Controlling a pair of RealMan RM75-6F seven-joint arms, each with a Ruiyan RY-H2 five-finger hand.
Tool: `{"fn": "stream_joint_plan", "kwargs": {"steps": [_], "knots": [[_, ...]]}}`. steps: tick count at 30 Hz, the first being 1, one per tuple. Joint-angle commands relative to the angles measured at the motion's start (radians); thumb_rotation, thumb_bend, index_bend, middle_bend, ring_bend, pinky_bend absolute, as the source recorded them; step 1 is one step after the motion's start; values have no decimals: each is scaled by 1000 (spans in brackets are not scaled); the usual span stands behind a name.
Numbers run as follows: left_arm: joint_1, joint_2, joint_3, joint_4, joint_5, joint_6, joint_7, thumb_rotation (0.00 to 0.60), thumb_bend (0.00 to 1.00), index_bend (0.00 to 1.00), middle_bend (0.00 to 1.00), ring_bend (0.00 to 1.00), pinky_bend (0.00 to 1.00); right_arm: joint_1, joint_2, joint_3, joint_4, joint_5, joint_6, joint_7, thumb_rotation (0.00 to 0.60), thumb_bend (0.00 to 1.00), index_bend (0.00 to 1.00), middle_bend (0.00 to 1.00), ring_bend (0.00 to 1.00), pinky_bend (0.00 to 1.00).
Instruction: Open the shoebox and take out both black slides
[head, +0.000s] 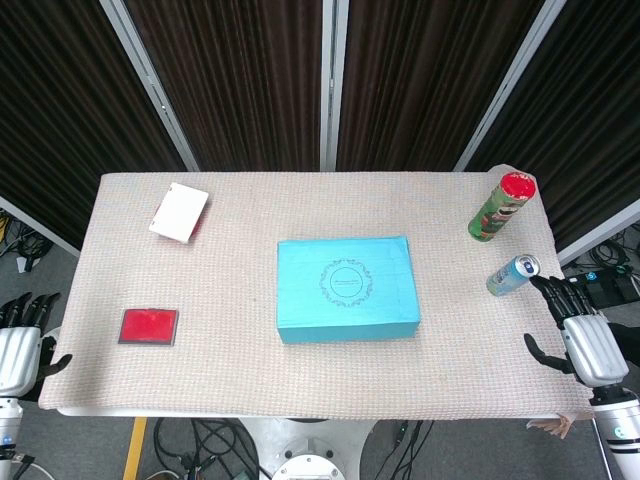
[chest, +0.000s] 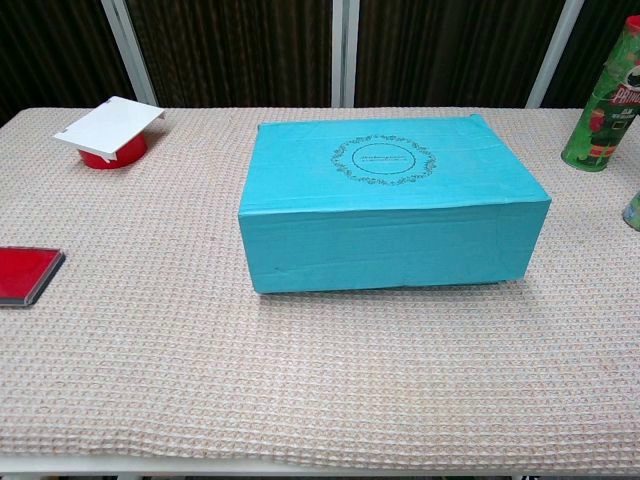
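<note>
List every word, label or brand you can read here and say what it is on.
"PRING", cut off by the frame edge: on the green chip canister.
Small lettering inside the round wreath emblem on the turquoise shoebox: too small to read.
Print on the blue drink can: too blurred to read.

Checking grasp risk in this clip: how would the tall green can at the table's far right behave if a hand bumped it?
The green can stands upright, tall and narrow, so it probably tips easily. Being round, it would likely roll, and the table edge is close. The blue can beside it might get knocked too.
</note>
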Motion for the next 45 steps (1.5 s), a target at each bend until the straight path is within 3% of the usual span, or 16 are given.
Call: {"fn": "stream_joint_plan", "kwargs": {"steps": [1, 8, 13, 16, 21, 29, 39, 45], "knots": [[0, 0, 1, -1, 2, 0, -2, 600, 63, 150, 173, 91, 137, 0, 0, -1, 1, -1, -1, 0, 600, 304, 0, 66, 0, 0], [6, 3, 7, -7, 6, 7, -10, 600, 63, 150, 174, 91, 137, 22, 1, 2, 12, -11, -23, 0, 600, 304, 0, 66, 0, 0], [4, 8, 6, -17, 12, 10, -9, 600, 63, 150, 173, 91, 137, 96, -6, 28, 29, -23, -101, -62, 600, 300, 0, 64, 0, 0], [5, 11, 8, -24, 19, 12, -14, 600, 62, 149, 173, 91, 137, 158, -25, 52, 46, -13, -174, -102, 600, 242, 0, 62, 0, 0], [7, 18, 10, -34, 15, 10, -17, 600, 63, 149, 174, 91, 137, 286, -105, 90, 129, 17, -331, -144, 600, 107, 0, 62, 0, 0], [14, 25, 15, -46, 8, 8, -26, 600, 63, 150, 174, 91, 137, 445, -319, 123, 375, 53, -483, -192, 600, 55, 0, 63, 0, 0], [13, 31, 16, -43, -2, -7, -47, 600, 63, 149, 173, 91, 139, 540, -553, 89, 666, -15, -437, -146, 600, 29, 0, 48, 0, 0], [9, 31, 14, -37, -4, -14, -56, 600, 63, 150, 174, 91, 140, 557, -654, 38, 823, -106, -278, -85, 600, 26, 0, 43, 0, 0]]}}
